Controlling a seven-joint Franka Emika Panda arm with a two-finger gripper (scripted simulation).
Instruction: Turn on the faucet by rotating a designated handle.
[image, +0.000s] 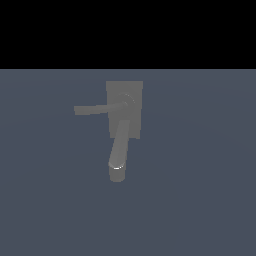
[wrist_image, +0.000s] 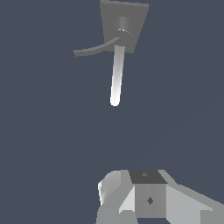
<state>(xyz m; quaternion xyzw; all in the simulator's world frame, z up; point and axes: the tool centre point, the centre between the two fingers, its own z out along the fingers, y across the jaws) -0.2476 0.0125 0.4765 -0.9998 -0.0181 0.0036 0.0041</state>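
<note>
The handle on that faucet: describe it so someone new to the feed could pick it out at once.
Find the grey faucet standing alone on the blue-grey floor, with its flat rectangular base plate. From the round hub on that plate, the handle runs out toward the exterior view's left. It is a thin, flat, straight bar, far slimmer than the thick curved spout beside it.

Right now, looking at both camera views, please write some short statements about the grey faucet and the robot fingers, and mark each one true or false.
1. The matte grey faucet rests on a flat rectangular base plate. True.
2. In the exterior view, the thin flat bar handle points toward that view's right. False: it points toward that view's left.
3. The fingers are touching the handle. False: in the wrist view they are apart from the faucet.
4. The thick cylindrical spout is wider than the handle. True.
5. The robot arm appears in the exterior view. False: only the faucet shows.
</note>
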